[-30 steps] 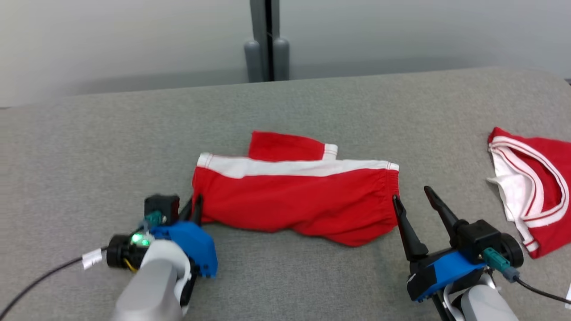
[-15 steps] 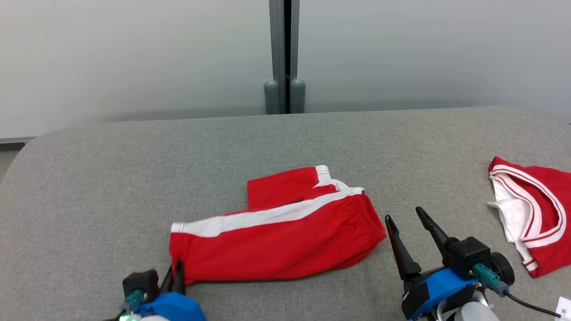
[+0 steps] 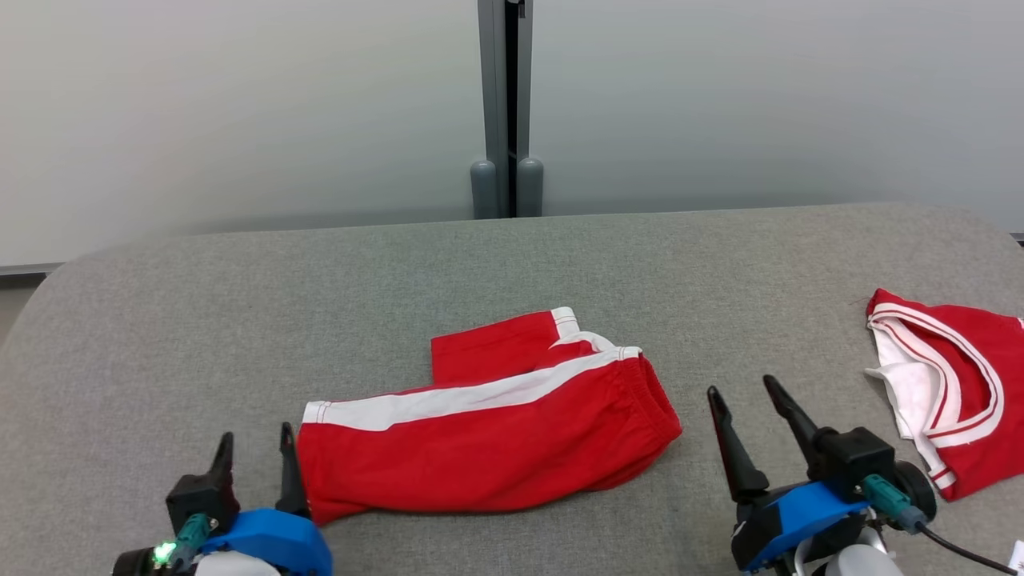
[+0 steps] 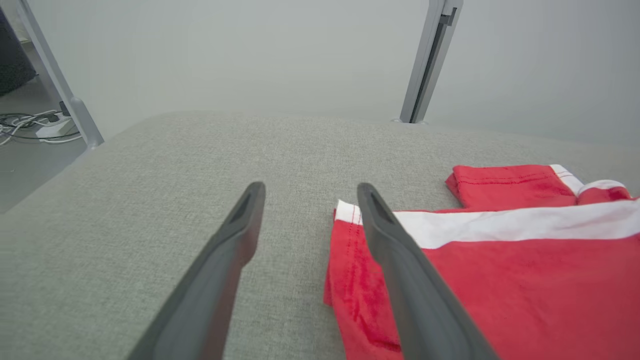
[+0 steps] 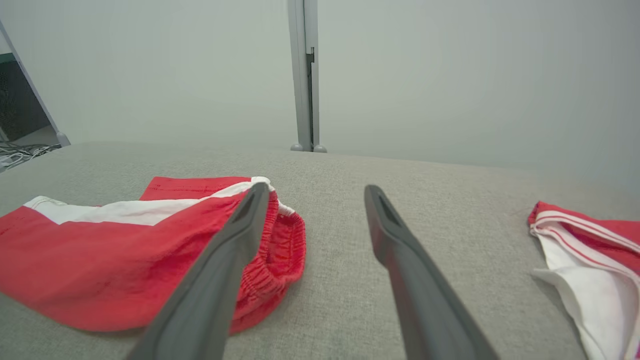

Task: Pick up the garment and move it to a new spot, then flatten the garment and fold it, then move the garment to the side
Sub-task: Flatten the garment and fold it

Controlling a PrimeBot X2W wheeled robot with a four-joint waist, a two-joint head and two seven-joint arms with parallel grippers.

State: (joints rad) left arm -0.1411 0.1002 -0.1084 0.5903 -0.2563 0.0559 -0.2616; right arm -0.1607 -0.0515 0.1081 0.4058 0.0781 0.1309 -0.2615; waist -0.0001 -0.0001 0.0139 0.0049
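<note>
Red shorts [image 3: 488,436] lie partly folded lengthwise mid-counter [image 3: 240,304], btwn both grippers. Left gripper [image 3: 256,432] & right gripper [image 3: 741,386]: fingers apart, empty, one beside each end. Fold looks unfinished; move to the side prob. remains.

A lab, judging by frosted partition panels [image 3: 240,104] and floor cables [image 4: 25,122].

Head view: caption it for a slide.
Open left gripper and open right gripper flank red shorts on grey table.

Grey fabric tabletop [image 3: 240,320], pale wall [image 3: 240,104], grey post [image 3: 506,104]
</note>
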